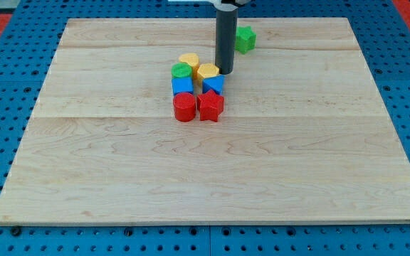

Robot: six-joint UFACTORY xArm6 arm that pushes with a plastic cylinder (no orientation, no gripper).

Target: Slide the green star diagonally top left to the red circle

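Observation:
The green star [245, 38] lies near the board's top edge, right of centre, partly behind the rod. The red circle [184, 107] sits at the view's lower left of a tight cluster at the board's middle. My tip [225, 72] rests on the board just right of the yellow block [207, 72] in that cluster, below and left of the green star, apart from it.
The cluster also holds a yellow block [188, 60], a green circle [181, 71], a blue cube [182, 87], a blue triangle [213, 84] and a red star [211, 105]. The wooden board [205, 171] lies on a blue pegboard.

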